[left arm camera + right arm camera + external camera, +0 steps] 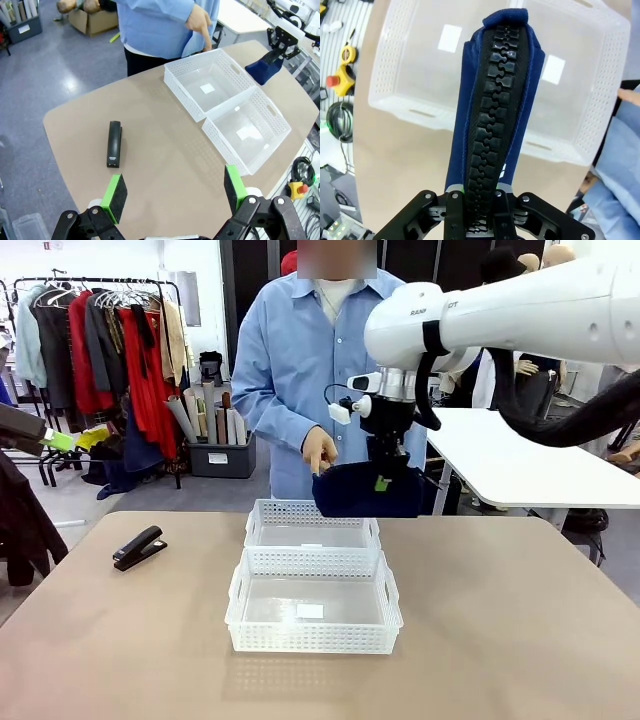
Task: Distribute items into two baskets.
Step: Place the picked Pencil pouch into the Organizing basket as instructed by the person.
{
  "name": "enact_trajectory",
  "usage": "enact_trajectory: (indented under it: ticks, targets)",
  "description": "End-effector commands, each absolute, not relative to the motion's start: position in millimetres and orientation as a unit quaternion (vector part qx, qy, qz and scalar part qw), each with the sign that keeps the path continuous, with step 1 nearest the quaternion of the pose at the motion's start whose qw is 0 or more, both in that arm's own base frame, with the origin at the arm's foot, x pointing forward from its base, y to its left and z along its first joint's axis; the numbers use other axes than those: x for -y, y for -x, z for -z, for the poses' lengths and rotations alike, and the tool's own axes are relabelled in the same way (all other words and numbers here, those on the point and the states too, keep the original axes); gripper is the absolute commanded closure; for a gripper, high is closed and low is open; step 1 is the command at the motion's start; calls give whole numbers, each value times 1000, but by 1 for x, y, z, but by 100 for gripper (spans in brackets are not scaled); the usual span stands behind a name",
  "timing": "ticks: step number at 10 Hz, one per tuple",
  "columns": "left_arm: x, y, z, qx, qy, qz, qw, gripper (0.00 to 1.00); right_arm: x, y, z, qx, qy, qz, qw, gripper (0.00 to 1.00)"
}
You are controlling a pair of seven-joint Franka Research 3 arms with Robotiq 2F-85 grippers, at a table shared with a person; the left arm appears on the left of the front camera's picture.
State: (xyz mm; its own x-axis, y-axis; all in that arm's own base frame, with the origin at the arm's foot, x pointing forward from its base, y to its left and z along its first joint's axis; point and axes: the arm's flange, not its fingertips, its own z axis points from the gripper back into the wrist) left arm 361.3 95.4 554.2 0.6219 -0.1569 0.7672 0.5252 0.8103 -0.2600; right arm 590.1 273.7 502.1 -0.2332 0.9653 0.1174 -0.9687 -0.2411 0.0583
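Right tool (385, 468) clamped shut, held high, left tool (174, 191) spread wide

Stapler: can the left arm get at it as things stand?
Probably yes. The left gripper hangs open over the table; the stapler lies alone on it, ahead of the fingers, with the baskets off to one side.

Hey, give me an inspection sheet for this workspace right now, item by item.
Surface: tan table, nothing spilled.
Job's things: navy pouch hangs in the air beside the far basket; stapler lies on the table; near basket touches it, both empty.
Clutter: nothing seen.
End effectors: right end effector shut on the pouch; left end effector open, above the table.
Cables: black cable at the right wrist; coiled cable off the table's edge.
Surroundings: person in blue shirt across the table; clothes rack behind.
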Motion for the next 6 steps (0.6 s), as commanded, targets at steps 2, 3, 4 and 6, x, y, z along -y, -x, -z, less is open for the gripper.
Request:
enact_trajectory:
  ticks: [2,3,4,6]
  targets:
    - [-95,-363,-554,395,245,200,863,0,-303,-615,-503,21,-59,-772,633,100]
    - [-95,-363,-554,395,245,200,863,0,-313,-622,-501,25,-56,-771,634,100]
    - [-95,-363,-554,395,245,200,863,0,-320,-630,-500,30,-54,-766,640,100]
    - [-95,-363,-554,395,245,200,863,0,-331,-641,-494,35,-60,-765,640,100]
